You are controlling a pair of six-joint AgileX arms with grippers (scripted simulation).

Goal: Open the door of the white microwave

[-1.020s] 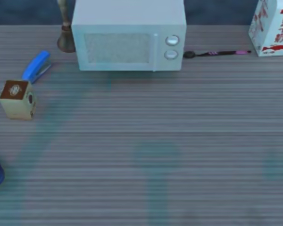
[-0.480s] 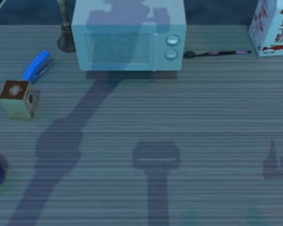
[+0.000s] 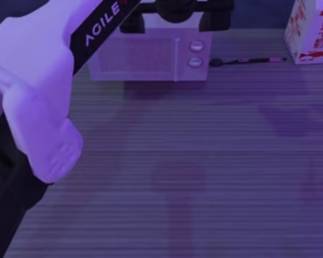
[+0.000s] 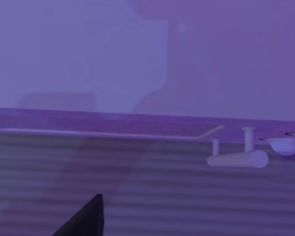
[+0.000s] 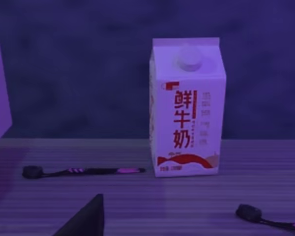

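Note:
The white microwave (image 3: pixel 151 59) stands at the back of the table. Its door (image 3: pixel 134 56) with the mesh window lies flush against the front, beside the two knobs (image 3: pixel 196 54). My left arm reaches from the lower left across the table, and my left gripper (image 3: pixel 175 13) hangs above the microwave's front edge, touching nothing I can see. One dark fingertip (image 4: pixel 86 221) shows in the left wrist view with nothing against it. My right gripper is out of the top view. Its fingertip (image 5: pixel 86 219) hovers over bare table, facing the carton.
A white milk carton with red print (image 3: pixel 312 29) stands at the back right, also seen in the right wrist view (image 5: pixel 187 108). A black and pink toothbrush (image 3: pixel 247 61) lies between it and the microwave. The left arm's bulk (image 3: pixel 37 97) hides the table's left side.
My left arm has come into the top view and now stretches over the microwave, covering the stapler, box and bell at the left. The door has not moved.

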